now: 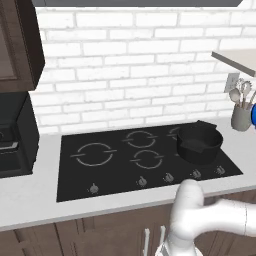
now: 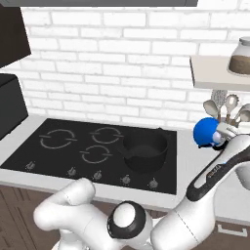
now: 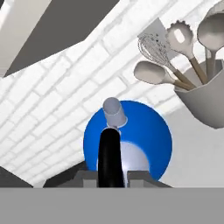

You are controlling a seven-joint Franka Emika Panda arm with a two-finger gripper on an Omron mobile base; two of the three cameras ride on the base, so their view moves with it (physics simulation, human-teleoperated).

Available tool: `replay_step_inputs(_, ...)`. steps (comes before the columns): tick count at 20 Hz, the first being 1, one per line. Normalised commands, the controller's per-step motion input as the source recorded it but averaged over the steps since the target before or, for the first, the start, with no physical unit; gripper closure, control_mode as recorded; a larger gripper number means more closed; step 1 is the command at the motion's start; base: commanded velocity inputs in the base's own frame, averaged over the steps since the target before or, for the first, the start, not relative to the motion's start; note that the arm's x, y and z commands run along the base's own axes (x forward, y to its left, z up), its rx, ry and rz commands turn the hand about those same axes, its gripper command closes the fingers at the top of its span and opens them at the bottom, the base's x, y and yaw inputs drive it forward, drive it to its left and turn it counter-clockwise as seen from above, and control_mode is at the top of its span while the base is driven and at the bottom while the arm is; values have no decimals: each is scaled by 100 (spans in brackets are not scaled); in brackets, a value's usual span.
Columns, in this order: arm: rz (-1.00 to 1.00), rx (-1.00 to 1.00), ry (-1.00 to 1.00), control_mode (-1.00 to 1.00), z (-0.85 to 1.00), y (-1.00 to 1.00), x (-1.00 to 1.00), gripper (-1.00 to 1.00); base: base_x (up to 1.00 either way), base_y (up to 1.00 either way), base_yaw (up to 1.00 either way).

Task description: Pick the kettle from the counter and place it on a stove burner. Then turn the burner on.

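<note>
The bright-blue kettle (image 3: 127, 140) fills the middle of the hand view, its grey spout pointing up and its black arched handle (image 3: 111, 157) running down between my fingers (image 3: 87, 177). My gripper (image 3: 112, 177) is shut on that handle, a finger pressed against each side. In the right base view the kettle (image 2: 205, 132) is at the counter's (image 2: 188, 161) back right with the gripper (image 2: 220, 138) at its right side. A blue sliver of the kettle (image 1: 254, 114) shows at the left base view's edge. The large burner ring (image 1: 93, 154) (image 2: 57, 138) lies at the cooktop's far left.
A wide black pot (image 1: 199, 141) (image 2: 142, 149) sits on the cooktop's right side, between the kettle and the large ring. A grey utensil holder (image 1: 241, 116) (image 3: 201, 100) stands close behind the kettle. Knobs (image 1: 93, 188) line the cooktop's front edge. A shelf (image 2: 217, 73) with a jar hangs above the kettle.
</note>
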Motion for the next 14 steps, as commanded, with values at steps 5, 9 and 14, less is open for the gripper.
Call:
replay_step_inputs(5,-2,11,-36,-100,42,100,-12,100,0,0,0)
replay_step_inputs(9,0,2,-16,-100,23,100,-3,100,0,0,0)
replay_step_inputs(14,0,0,-5,-100,22,100,-1,100,0,0,0)
